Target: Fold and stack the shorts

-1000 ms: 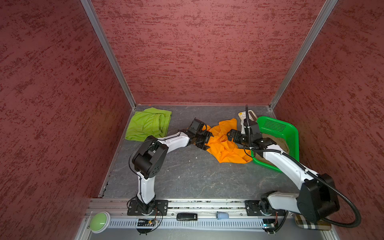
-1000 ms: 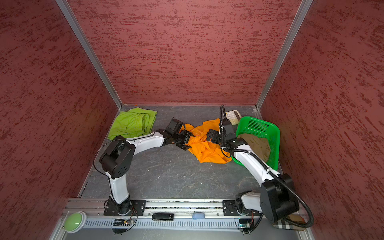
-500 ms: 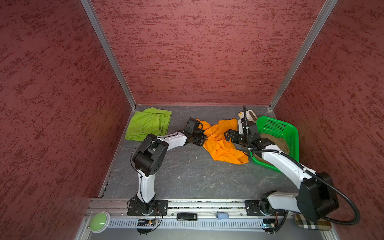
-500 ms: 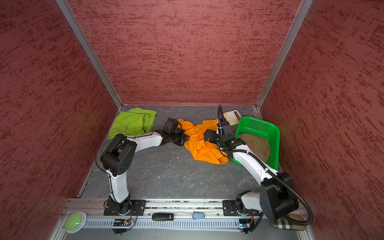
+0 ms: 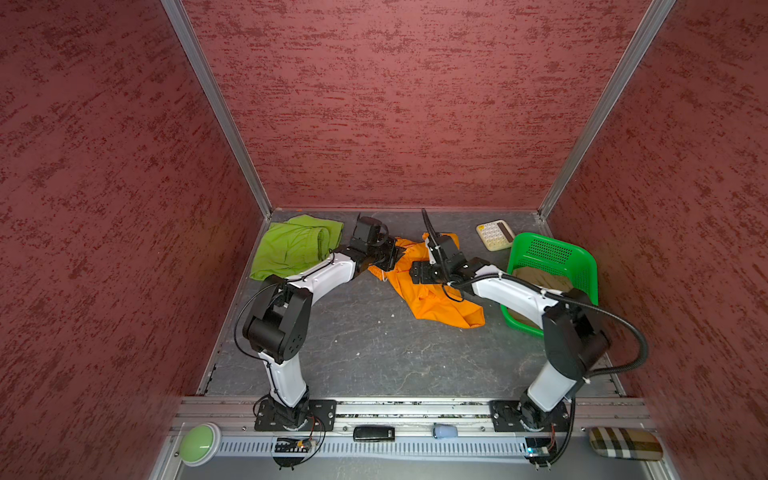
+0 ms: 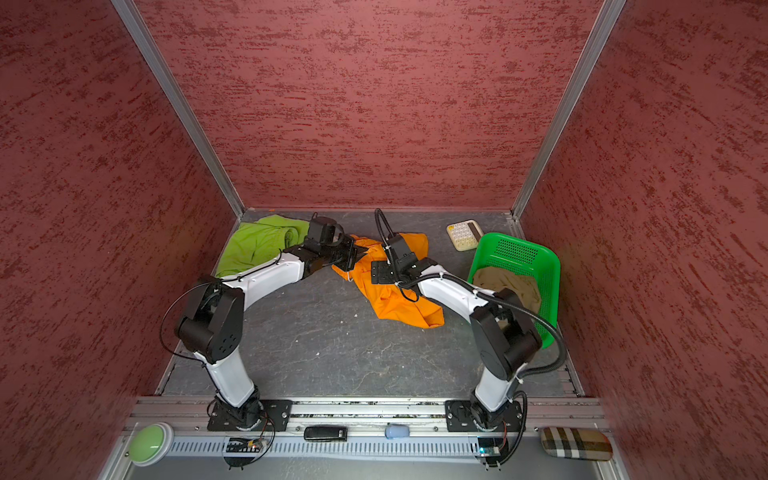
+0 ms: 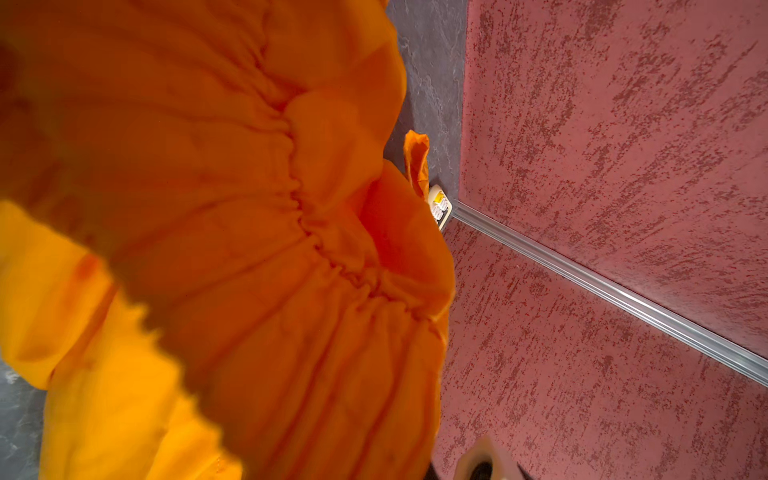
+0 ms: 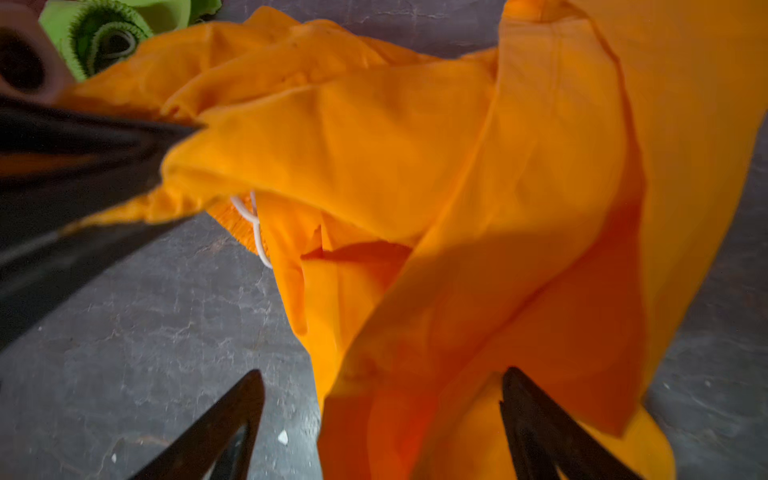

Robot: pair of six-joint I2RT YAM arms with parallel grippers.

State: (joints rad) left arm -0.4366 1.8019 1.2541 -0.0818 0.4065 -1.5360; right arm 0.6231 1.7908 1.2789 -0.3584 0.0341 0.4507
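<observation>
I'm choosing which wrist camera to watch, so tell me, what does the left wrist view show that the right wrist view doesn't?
Only the left wrist view: the gathered elastic waistband of the orange shorts up close, the calculator and the red walls.
Only the right wrist view: the white drawstring, the lime green shorts, the right hand standing open, and the left hand pinching orange fabric.
Both: the orange shorts and the grey tabletop.
</observation>
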